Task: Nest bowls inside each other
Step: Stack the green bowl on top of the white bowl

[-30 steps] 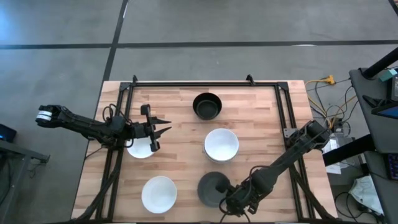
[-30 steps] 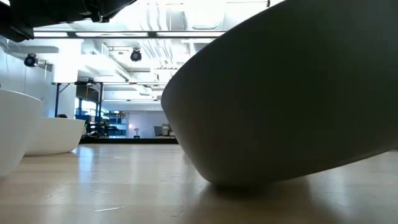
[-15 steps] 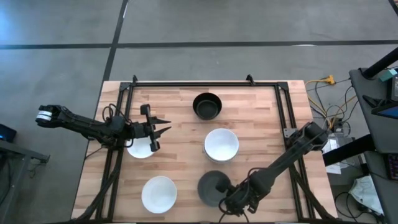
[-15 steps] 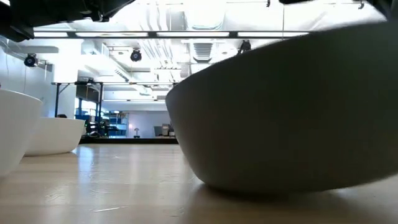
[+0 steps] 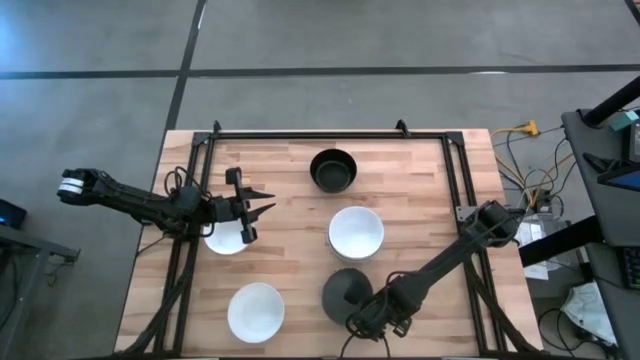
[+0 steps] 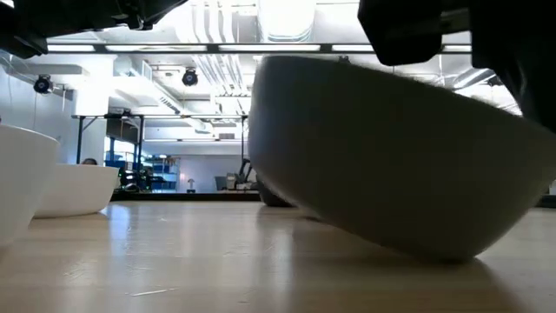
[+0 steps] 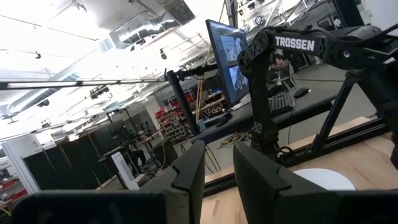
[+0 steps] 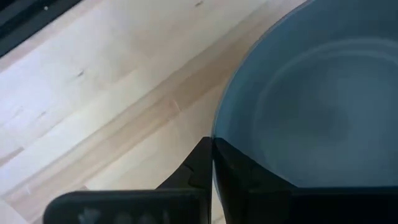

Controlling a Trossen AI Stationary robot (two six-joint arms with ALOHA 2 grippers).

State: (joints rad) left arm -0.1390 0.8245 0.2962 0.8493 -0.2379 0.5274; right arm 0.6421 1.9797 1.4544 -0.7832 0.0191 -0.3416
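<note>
Right gripper (image 5: 362, 322) pinches rim of round dark grey smooth bowl (image 5: 345, 292), table's 6 o'clock, tilted | we fear slipping, thin hold | left gripper (image 5: 262, 207) open, 9 o'clock.

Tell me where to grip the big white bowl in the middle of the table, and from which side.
Grip the white bowl by its rim, one finger inside and one outside, coming straight down from above. It stands upright and open, and its smooth round sides offer no other hold. The right gripper is nearest, but it is shut on the dark grey bowl.
</note>
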